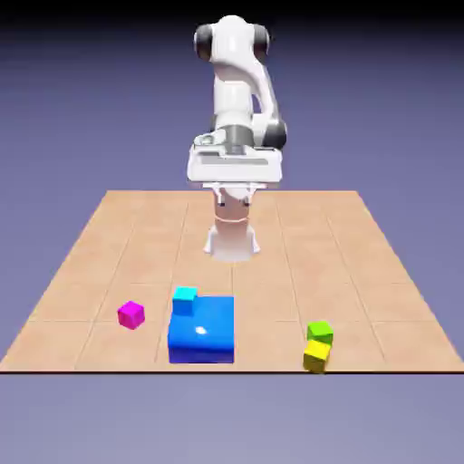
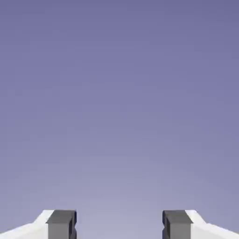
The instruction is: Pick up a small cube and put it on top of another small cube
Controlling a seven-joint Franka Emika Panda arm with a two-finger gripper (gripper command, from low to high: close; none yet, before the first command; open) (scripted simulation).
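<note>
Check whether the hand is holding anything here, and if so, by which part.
Nothing is held. The hand is open with only backdrop between its fingertips, and the magenta cube sits alone on the table.

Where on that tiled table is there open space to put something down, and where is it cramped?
The widest bare stretch lies between the robot's base and the big blue block, running out to both side edges of the table. There is also a gap between the blue block and the green cube sitting on the yellow cube. It is tightest between the magenta cube and the blue block, beside the cyan cube.
</note>
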